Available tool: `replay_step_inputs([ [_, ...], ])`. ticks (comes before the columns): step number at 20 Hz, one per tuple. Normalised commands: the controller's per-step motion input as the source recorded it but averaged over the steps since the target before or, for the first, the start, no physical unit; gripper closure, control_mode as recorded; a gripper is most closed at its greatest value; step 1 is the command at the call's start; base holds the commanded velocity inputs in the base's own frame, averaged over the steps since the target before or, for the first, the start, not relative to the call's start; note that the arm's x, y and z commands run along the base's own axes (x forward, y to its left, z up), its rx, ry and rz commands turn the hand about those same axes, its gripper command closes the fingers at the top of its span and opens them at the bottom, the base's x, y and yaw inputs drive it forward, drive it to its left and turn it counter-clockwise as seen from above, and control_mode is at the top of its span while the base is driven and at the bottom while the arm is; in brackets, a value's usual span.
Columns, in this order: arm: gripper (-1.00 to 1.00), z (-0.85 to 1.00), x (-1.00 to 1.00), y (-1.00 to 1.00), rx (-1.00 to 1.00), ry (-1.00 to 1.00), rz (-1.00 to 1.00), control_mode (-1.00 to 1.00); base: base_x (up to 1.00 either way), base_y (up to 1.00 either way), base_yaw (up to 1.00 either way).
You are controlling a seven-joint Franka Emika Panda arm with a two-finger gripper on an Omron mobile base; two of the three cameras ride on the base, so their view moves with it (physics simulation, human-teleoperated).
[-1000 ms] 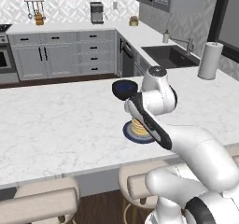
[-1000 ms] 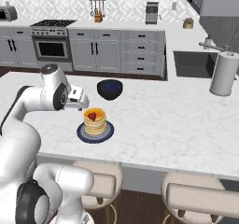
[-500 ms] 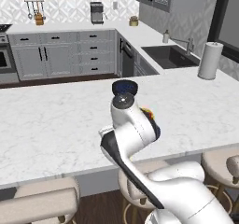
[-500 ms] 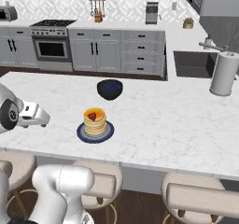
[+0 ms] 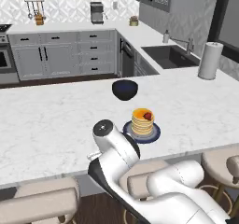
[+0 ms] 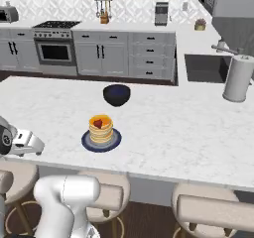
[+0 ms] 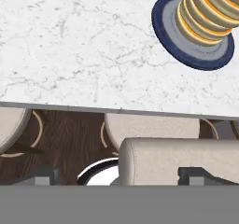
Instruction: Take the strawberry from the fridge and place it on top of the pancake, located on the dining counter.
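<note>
Strawberry (image 6: 98, 123) resting atop the pancake (image 6: 100, 129) on the marble tabletop (image 6: 163, 128). End effector (image 7: 121, 175) spread wide, empty, clear of the plate (image 7: 164, 20). Likely soft, light, easily bruised; best pinched gently across its middle.

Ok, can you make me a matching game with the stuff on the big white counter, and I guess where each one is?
Things:
1. strawberry
2. pancake
3. dark bowl
4. paper towel roll

Places:
A. standing beside the sink
B. on a blue-grey plate
C. on top of the pancake
D. alone on the counter, behind the plate

Pairs: 1-C, 2-B, 3-D, 4-A
</note>
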Motion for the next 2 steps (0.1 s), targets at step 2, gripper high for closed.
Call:
replay_step_inputs([
  [2,-1.00,-0.88,0.35,0.00,-0.11,0.30,-0.09,-1.00,0.00,0.00,0.00],
])
